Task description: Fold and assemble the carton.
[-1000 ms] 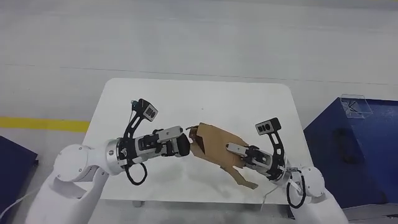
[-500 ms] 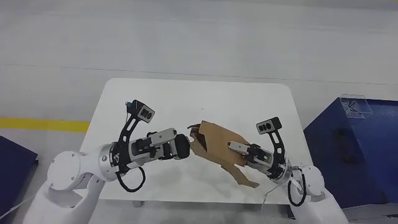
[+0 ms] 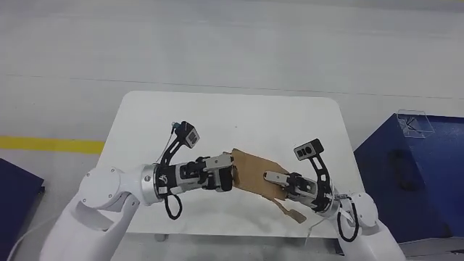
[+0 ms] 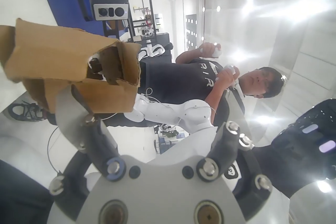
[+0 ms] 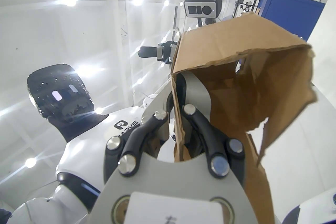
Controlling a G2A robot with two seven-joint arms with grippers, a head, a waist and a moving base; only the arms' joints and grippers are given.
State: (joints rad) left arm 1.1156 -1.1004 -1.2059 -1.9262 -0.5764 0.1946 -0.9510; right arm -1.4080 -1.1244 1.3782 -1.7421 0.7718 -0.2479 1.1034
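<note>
White arms (image 3: 109, 190), black links (image 4: 98, 138), grey screw-studded left hand (image 3: 227, 178).

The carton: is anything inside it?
One finger of the right gripper sits inside the carton, pinching its wall. Nothing else shows; the deeper corners are covered.

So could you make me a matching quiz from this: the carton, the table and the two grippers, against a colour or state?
Things:
1. carton
2. table
3. left gripper
4. right gripper

Colour or state:
a. open
b. brown
c. shut on a carton wall
d. white

Pairs: 1-b, 2-d, 3-a, 4-c.
</note>
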